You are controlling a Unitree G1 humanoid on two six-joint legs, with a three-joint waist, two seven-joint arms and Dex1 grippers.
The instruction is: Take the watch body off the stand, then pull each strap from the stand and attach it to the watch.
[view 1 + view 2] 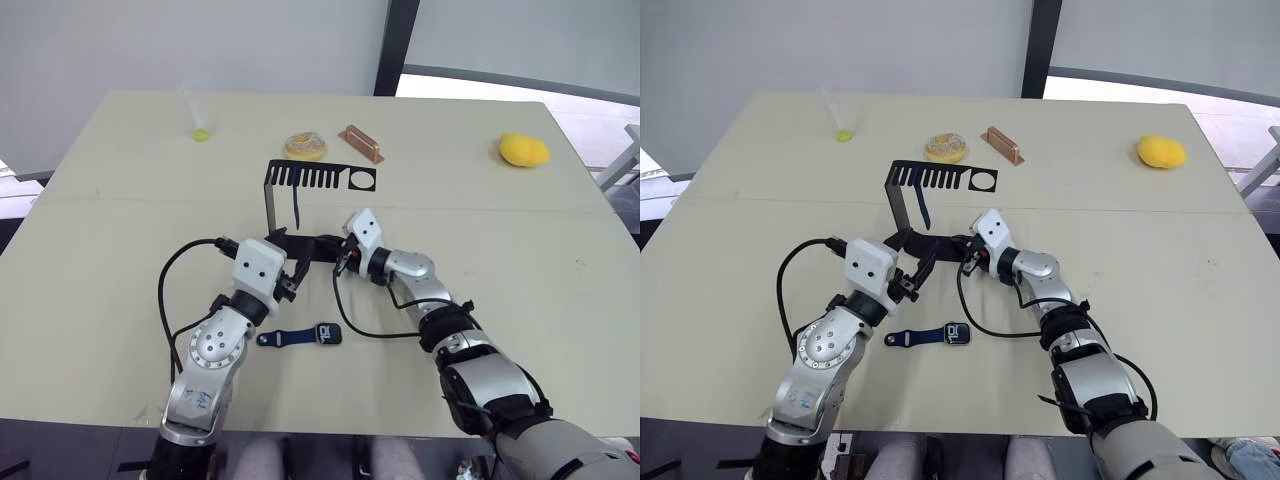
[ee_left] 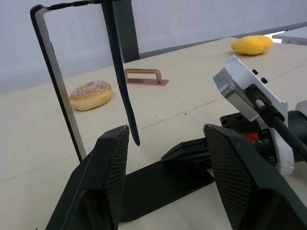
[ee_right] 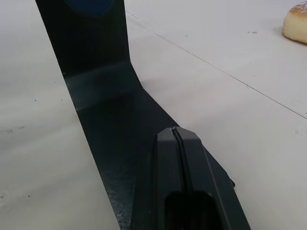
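Left wrist view: the left hand (image 2: 163, 177) is partly open, facing the strap (image 2: 122, 91) that hangs straight down from the stand (image 2: 57, 91). The right hand (image 3: 178, 139), pressed together, holds the foot down.

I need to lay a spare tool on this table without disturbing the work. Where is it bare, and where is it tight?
Bare: the table's left side below the yellow cap, and the wide right stretch below the lemon. Tight: the middle, where both hands crowd the stand, with the doughnut and copper block behind and the watch body in front.
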